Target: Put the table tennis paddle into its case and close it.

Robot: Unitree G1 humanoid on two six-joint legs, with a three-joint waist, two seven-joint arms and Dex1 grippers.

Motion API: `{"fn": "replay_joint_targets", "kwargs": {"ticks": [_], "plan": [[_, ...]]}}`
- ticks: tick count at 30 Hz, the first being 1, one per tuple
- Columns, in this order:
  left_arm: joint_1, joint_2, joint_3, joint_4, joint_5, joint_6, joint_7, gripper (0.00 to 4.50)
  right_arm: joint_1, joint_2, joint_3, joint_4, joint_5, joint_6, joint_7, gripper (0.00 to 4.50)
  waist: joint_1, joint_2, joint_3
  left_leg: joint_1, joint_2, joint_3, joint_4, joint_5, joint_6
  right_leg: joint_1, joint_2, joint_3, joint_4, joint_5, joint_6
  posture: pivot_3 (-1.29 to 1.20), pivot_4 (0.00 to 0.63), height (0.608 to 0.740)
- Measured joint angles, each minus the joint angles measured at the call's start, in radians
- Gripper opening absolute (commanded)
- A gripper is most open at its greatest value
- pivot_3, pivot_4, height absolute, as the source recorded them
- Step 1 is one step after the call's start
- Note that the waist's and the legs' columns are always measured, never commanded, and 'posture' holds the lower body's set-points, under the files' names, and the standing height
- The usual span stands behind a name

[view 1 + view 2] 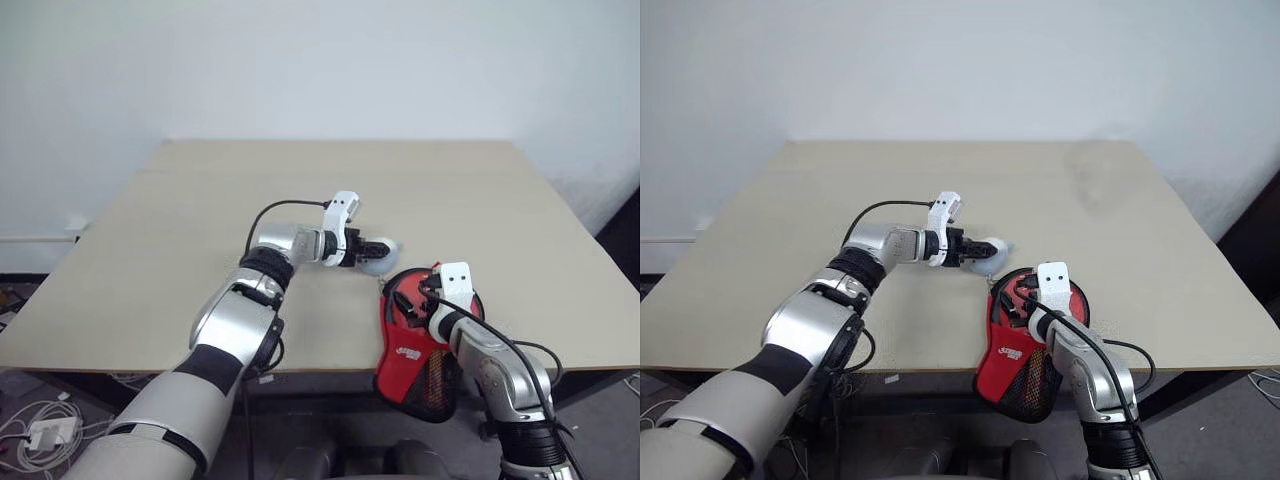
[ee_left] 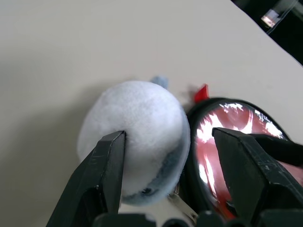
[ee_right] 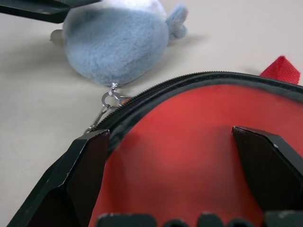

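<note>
The case [image 1: 415, 345] is the landmark: it lies at the table's [image 1: 150, 240] near edge, its narrow end with the black mesh pocket hanging over that edge. To its left, the left gripper [image 2: 165, 156] reaches in from the left, jaws apart around a pale plush ball [image 2: 135, 137] that sits just beside the case's round end; whether the fingers press it I cannot tell. The right wrist view adds that a small metal clasp [image 3: 110, 100] links the ball to the case's zip edge. The right gripper [image 3: 182, 156] hovers over the case's red surface, jaws wide and empty. That glossy red may be the paddle inside, but this is unclear.
</note>
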Motion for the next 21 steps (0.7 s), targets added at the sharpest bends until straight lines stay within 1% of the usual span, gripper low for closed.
{"fn": "replay_joint_targets", "kwargs": {"ticks": [2, 3, 4, 6, 7, 11, 17, 21], "plan": [[-0.001, -0.022, 0.006, 0.023, 0.050, -0.054, 0.001, 3.06, 0.004, 0.000, 0.000, 0.001, -0.008, -0.006, 0.000, 4.50, 0.001, 0.000, 0.000, 0.000, 0.000, -0.001, 0.000, 0.000, 0.000, 0.001, 0.000, -0.001, 0.000, 0.000, 0.000, 0.00, 0.000, 0.740], [-0.001, -0.031, 0.016, 0.033, 0.066, -0.074, 0.003, 3.43, 0.004, 0.000, 0.000, 0.002, -0.009, -0.007, 0.001, 4.50, 0.001, -0.001, 0.000, 0.000, 0.000, -0.001, 0.001, 0.000, 0.000, 0.001, 0.000, -0.001, 0.000, 0.000, 0.000, 0.00, 0.000, 0.740], [-0.001, -0.045, 0.033, 0.043, 0.084, -0.102, 0.009, 3.61, 0.004, 0.000, 0.000, 0.005, -0.012, -0.011, 0.001, 4.50, 0.001, -0.001, 0.000, 0.000, 0.000, -0.001, 0.001, 0.000, 0.001, 0.001, 0.000, -0.002, 0.000, 0.000, 0.000, 0.00, 0.000, 0.740], [-0.001, -0.058, 0.055, 0.045, 0.105, -0.126, 0.003, 4.25, 0.004, 0.000, 0.002, 0.009, -0.017, -0.014, 0.003, 4.50, 0.000, -0.001, 0.000, 0.000, 0.000, -0.001, 0.001, 0.000, 0.001, 0.001, 0.000, -0.002, 0.000, 0.000, 0.000, 0.00, 0.000, 0.740], [-0.002, -0.063, 0.067, 0.045, 0.117, -0.132, -0.006, 4.48, 0.004, 0.001, 0.003, 0.010, -0.019, -0.014, 0.003, 4.50, 0.000, -0.001, 0.000, 0.000, 0.000, -0.001, 0.001, 0.000, 0.001, 0.001, 0.000, -0.002, 0.000, 0.000, 0.000, 0.00, 0.000, 0.740], [-0.014, -0.068, 0.100, 0.045, 0.162, -0.159, -0.009, 4.48, 0.006, 0.008, 0.003, 0.010, -0.028, -0.015, 0.003, 4.50, 0.000, -0.001, -0.001, 0.000, 0.000, -0.002, 0.001, 0.000, 0.001, 0.001, 0.000, -0.003, 0.000, 0.000, 0.000, 0.00, 0.000, 0.740], [-0.059, -0.065, 0.112, 0.067, 0.273, -0.264, 0.094, 4.48, 0.012, 0.010, 0.002, 0.010, -0.036, -0.021, 0.003, 4.50, 0.001, -0.003, -0.001, 0.000, -0.001, -0.003, 0.002, 0.000, 0.001, 0.002, 0.000, -0.004, 0.000, 0.000, 0.000, 0.00, 0.000, 0.740], [-0.067, -0.078, 0.110, 0.100, 0.322, -0.239, 0.057, 4.48, 0.012, 0.010, 0.003, 0.012, -0.043, -0.021, 0.002, 4.50, 0.001, -0.003, -0.001, 0.000, -0.001, -0.004, 0.002, -0.001, 0.001, 0.003, 0.000, -0.006, 0.000, 0.000, 0.000, 0.00, 0.000, 0.740]]}}
